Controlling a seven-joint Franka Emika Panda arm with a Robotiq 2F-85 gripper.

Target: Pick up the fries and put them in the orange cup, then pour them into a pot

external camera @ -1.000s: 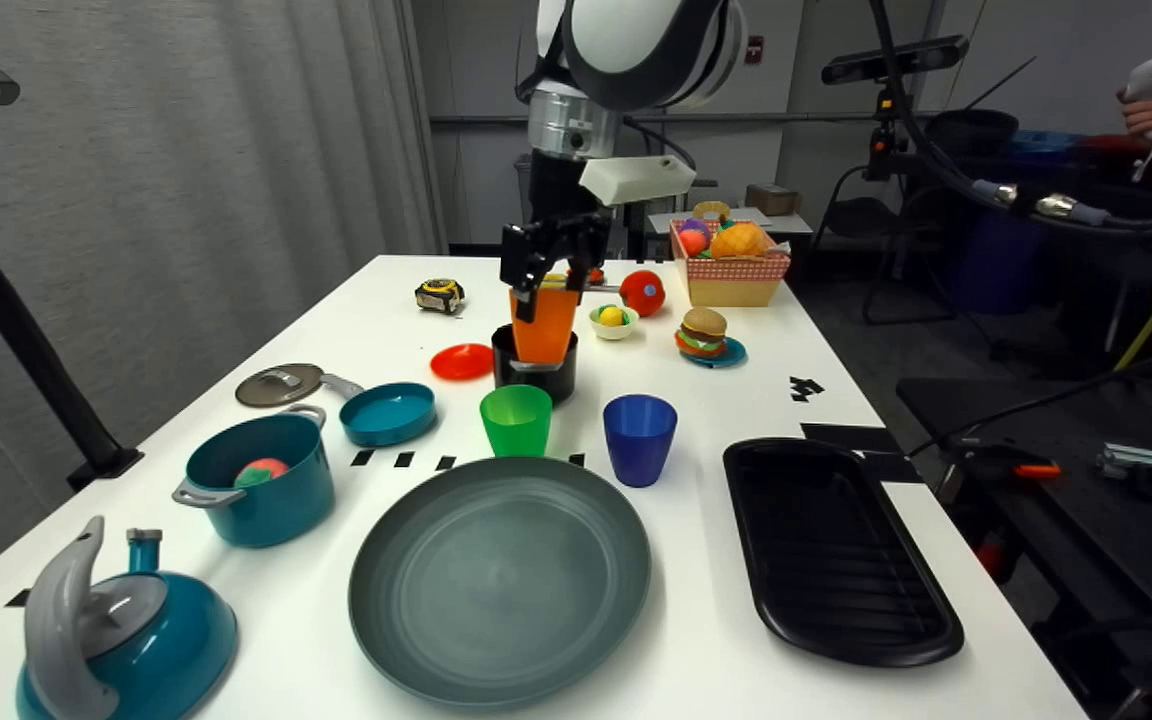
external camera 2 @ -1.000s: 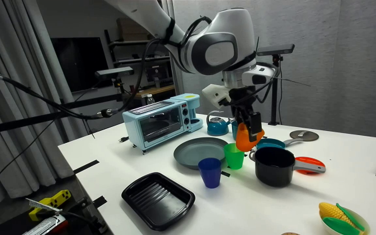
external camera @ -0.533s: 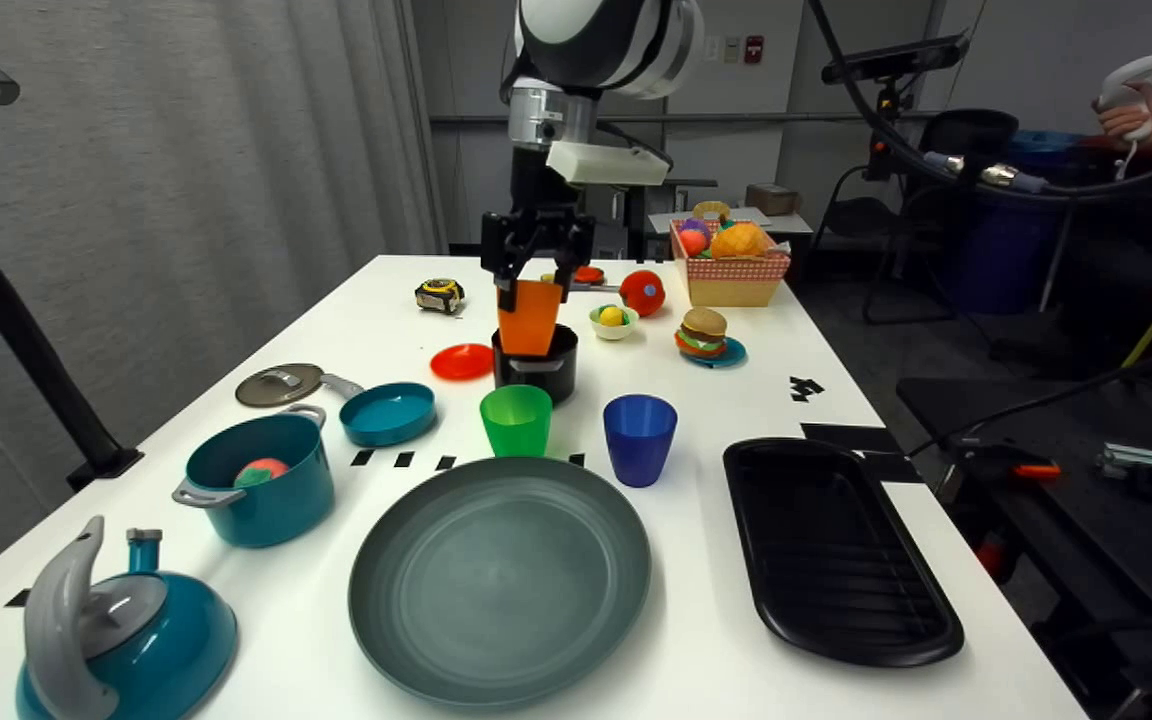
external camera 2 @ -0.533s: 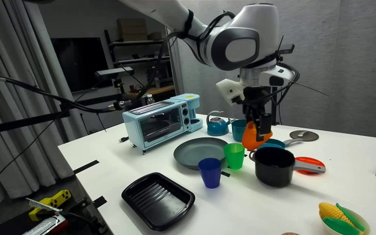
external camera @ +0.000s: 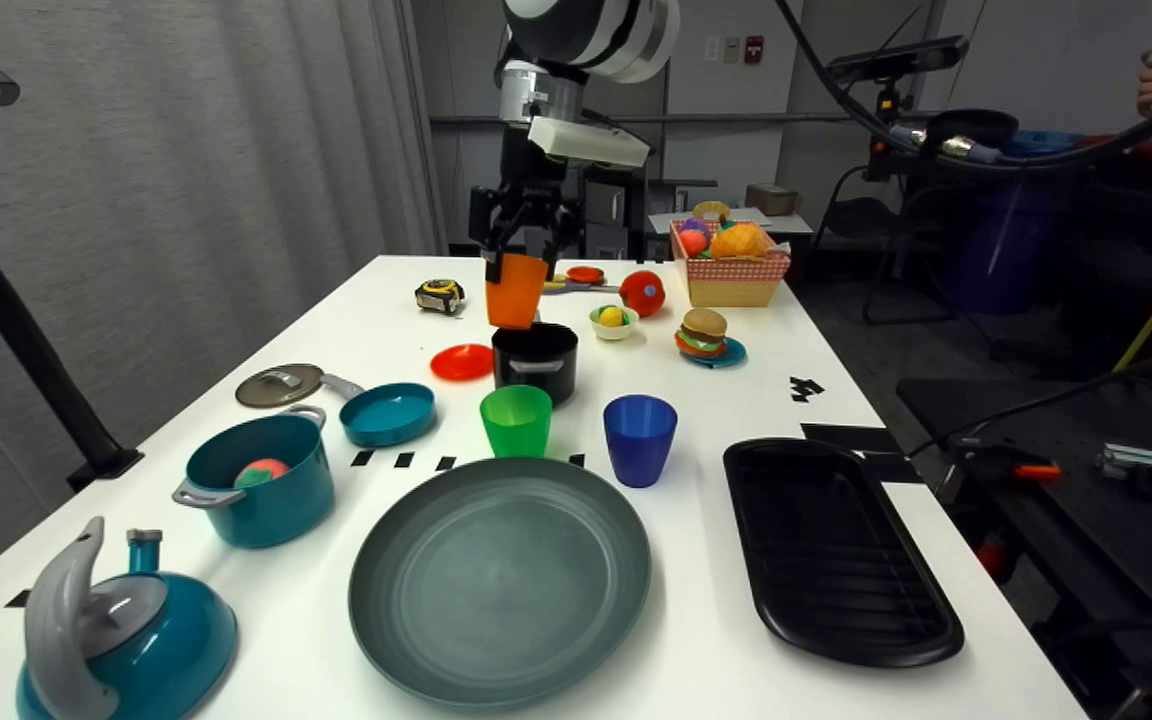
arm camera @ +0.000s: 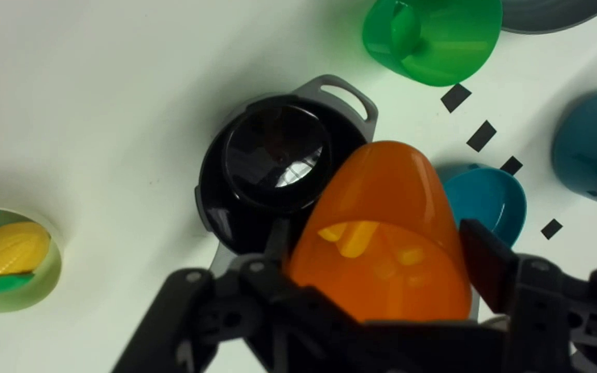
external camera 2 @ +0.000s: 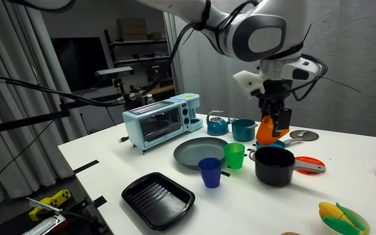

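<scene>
My gripper (arm camera: 379, 238) is shut on the orange cup (arm camera: 386, 181), a finger on either side of its wall. Several yellow fries (arm camera: 356, 241) lie inside the cup, some seen only faintly through the orange plastic. Held off the table, the orange cup (external camera 2: 266, 134) leans over in an exterior view. The black pot (arm camera: 223, 215) with a grey handle stands on the table, just beside and below the cup in the wrist view. In an exterior view the cup (external camera: 514, 295) hangs slightly higher than the black pot (external camera: 536, 375). I see no fries in the pot.
Close to the pot stand a green cup (external camera 2: 234, 156), a blue cup (external camera 2: 210, 174), a teal pan (external camera: 388, 415) and a red plate (external camera: 462, 362). A teal pot (external camera: 271, 490), kettle (external camera: 161, 640), large grey plate (external camera: 501, 590) and black tray (external camera: 836, 550) are also around.
With the orange cup still gripped, my arm has moved to the right in an exterior view and up and left in an exterior view. The pot and the other cups stayed put.
</scene>
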